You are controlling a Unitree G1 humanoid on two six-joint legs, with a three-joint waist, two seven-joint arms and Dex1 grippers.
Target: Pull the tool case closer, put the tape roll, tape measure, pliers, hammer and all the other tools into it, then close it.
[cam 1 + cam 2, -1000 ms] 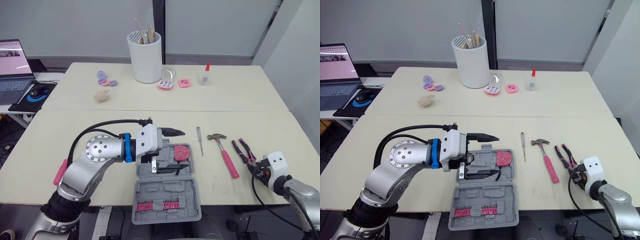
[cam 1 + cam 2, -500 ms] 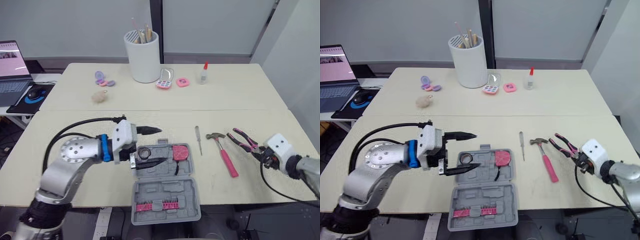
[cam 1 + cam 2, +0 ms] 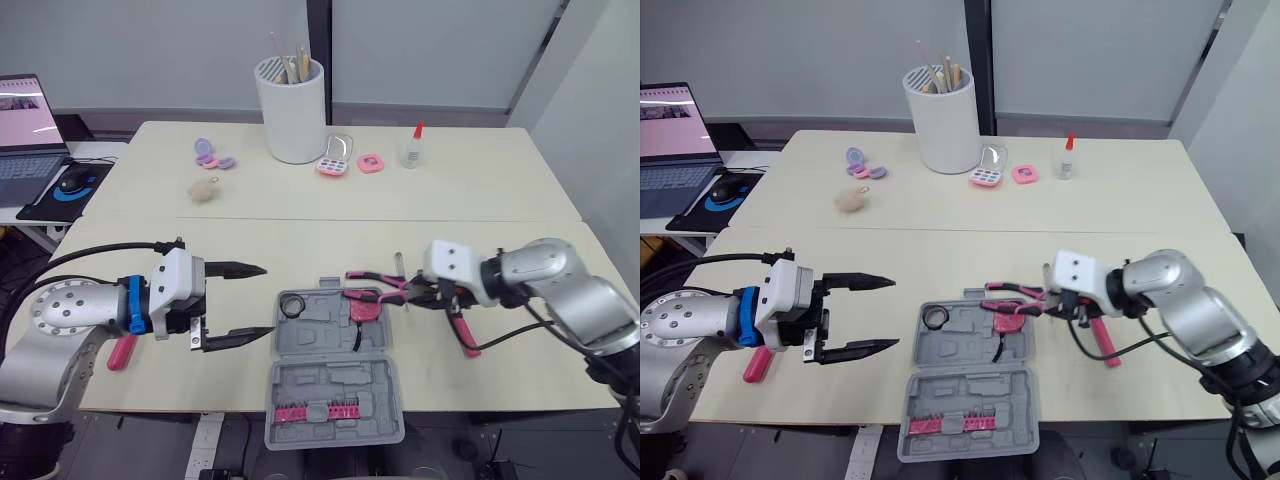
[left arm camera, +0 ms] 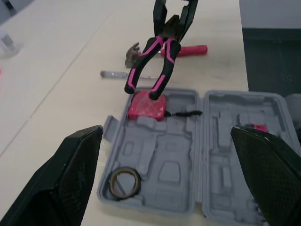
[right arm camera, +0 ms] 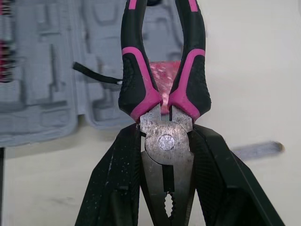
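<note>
Right gripper (image 5: pixel 164 155) grasping black-and-pink pliers (image 4: pixel 170 52) | left gripper (image 3: pixel 268 298) released | risk: handles could snag the pink tape measure (image 3: pixel 362 307), 2 o'clock in grey plastic tool case (image 3: pixel 315 335)

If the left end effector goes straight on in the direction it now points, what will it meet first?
Probably the open tool case, at the side where the tape roll lies. The left end effector is at unclear height, so it might pass over.
</note>
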